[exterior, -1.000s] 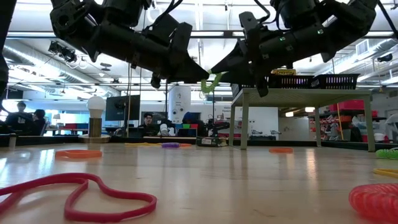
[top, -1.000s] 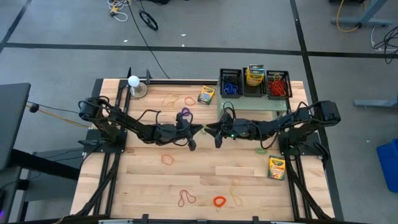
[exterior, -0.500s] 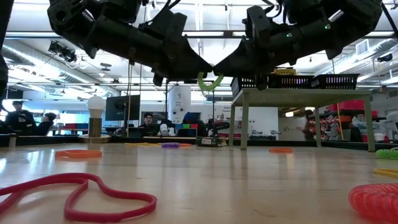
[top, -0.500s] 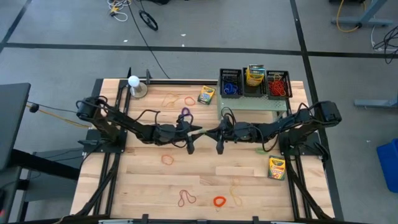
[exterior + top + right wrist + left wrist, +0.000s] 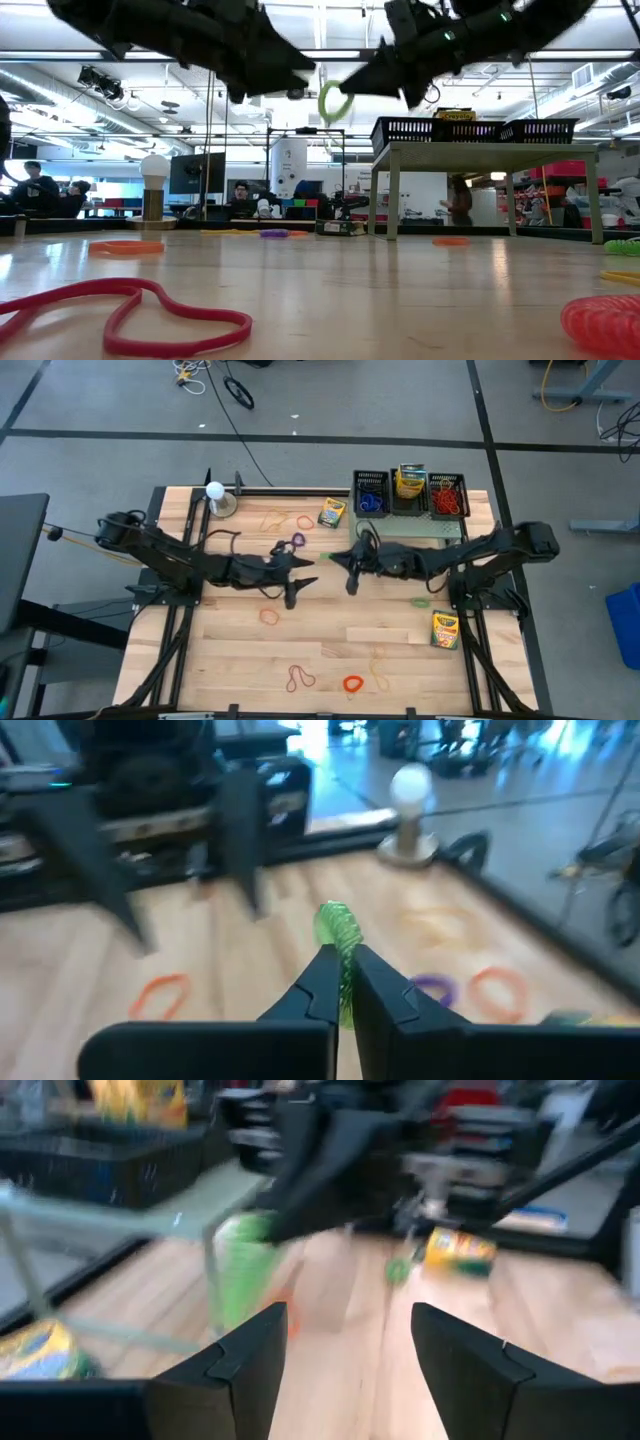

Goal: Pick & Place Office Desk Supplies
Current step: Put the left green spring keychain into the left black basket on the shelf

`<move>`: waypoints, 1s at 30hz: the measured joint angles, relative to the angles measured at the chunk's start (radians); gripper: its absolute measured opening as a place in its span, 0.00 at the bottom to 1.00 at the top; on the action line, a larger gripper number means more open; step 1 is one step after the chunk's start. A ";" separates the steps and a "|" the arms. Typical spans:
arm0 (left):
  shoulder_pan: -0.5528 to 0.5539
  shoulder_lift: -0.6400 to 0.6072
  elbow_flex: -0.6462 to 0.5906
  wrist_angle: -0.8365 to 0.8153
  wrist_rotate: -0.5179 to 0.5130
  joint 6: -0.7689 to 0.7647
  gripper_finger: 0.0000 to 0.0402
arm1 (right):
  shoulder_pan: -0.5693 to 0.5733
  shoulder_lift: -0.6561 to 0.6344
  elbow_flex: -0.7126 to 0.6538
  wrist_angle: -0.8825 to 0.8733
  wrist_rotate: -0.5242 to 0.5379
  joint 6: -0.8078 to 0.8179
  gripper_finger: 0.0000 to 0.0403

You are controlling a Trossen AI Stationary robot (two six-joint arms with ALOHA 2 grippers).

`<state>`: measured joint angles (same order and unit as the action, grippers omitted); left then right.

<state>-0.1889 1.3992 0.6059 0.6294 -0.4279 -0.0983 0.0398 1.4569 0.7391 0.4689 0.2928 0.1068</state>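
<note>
A small green coil ring (image 5: pixel 338 932) hangs in the air over the table's middle, seen also in the low view (image 5: pixel 333 100). My right gripper (image 5: pixel 340 968) is shut on it, reaching in from the table's right (image 5: pixel 338 559). My left gripper (image 5: pixel 350 1320) stands open a short way to the ring's left (image 5: pixel 308 568), with nothing between its fingers. Crayon boxes lie at the far middle (image 5: pixel 332 512) and near right (image 5: pixel 445 628). Rubber-band loops and rings lie flat on the wood. My right gripper pinches the green coil ring between its two fingertips, at the part of the ring nearest the fingers (image 5: pixel 343 975). The fingers come nearly level from the table's right. The ring sticks out past the fingertips, lifted clear of the table.
A pale green stand (image 5: pixel 405 526) at the far right carries black baskets (image 5: pixel 371 492) (image 5: pixel 447 494). A white ball on a base (image 5: pixel 215 494) stands far left. A purple ring (image 5: pixel 297 542), orange loop (image 5: pixel 269 616), red loop (image 5: pixel 300 679) and orange ring (image 5: pixel 352 683) lie about.
My left gripper has opened, let go of the green ring and drawn back toward the table's left while rising. My right gripper has shut on the ring, rolled its wrist and risen with it; the ring is now higher and held by the right gripper alone.
</note>
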 joint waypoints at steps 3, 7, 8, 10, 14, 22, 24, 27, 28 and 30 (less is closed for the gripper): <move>-0.012 -0.029 -0.077 0.154 0.073 0.046 0.55 | -0.012 -0.021 0.086 -0.133 0.048 -0.064 0.03; -0.002 -0.036 -0.195 0.362 0.230 0.079 0.54 | -0.001 -0.028 0.162 -0.285 0.154 -0.071 0.04; 0.010 -0.036 -0.219 0.404 0.263 0.081 0.54 | 0.004 -0.028 0.172 -0.311 0.178 -0.076 0.04; 0.032 -0.036 -0.259 0.464 0.311 0.081 0.54 | 0.009 -0.027 0.193 -0.344 0.214 -0.090 0.04; 0.071 -0.036 -0.301 0.513 0.352 0.071 0.53 | -0.013 -0.027 0.271 -0.477 0.279 -0.097 0.04; 0.092 -0.036 -0.313 0.485 0.340 0.062 0.53 | -0.104 -0.034 0.441 -0.742 0.340 -0.095 0.04; 0.090 -0.035 -0.313 0.479 0.341 0.062 0.53 | -0.123 -0.042 0.478 -0.819 0.341 -0.081 0.04; 0.090 -0.035 -0.313 0.481 0.343 0.061 0.53 | -0.150 -0.056 0.543 -0.976 0.341 -0.026 0.04; 0.091 -0.035 -0.313 0.481 0.343 0.061 0.53 | -0.162 -0.066 0.559 -1.039 0.341 0.000 0.04; 0.091 -0.035 -0.313 0.480 0.342 0.061 0.53 | -0.182 -0.076 0.595 -1.119 0.341 0.052 0.04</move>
<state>-0.0982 1.3642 0.2932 1.1094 -0.0856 -0.0368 -0.1419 1.3806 1.3337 -0.6504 0.6338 0.1588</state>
